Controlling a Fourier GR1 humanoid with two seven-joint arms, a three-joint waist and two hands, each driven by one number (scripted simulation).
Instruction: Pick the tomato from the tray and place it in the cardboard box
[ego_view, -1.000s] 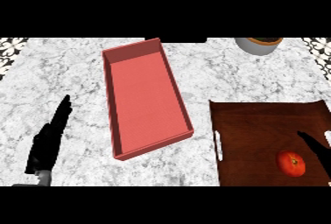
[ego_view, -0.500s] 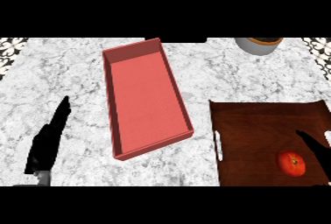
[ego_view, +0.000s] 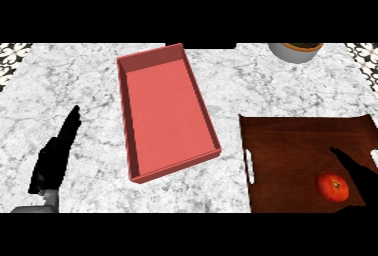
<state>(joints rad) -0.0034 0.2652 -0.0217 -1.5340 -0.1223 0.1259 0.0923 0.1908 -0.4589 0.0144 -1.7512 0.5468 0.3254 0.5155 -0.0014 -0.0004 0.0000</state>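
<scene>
A red tomato (ego_view: 334, 186) lies on the dark brown wooden tray (ego_view: 295, 145) at the lower right. My right hand (ego_view: 356, 172) comes in just right of the tomato, fingers straight and pointing up-left, open, beside the tomato with nothing held. The long red-pink box (ego_view: 164, 107) lies open in the middle of the counter, with nothing inside. My left hand (ego_view: 53, 159) rests open at the lower left, fingers straight and pointing up, well left of the box.
A grey pot (ego_view: 297, 51) with brown contents stands at the back right. The white marble counter (ego_view: 66, 90) extends around the box and tray. Patterned floor tiles show at the far corners.
</scene>
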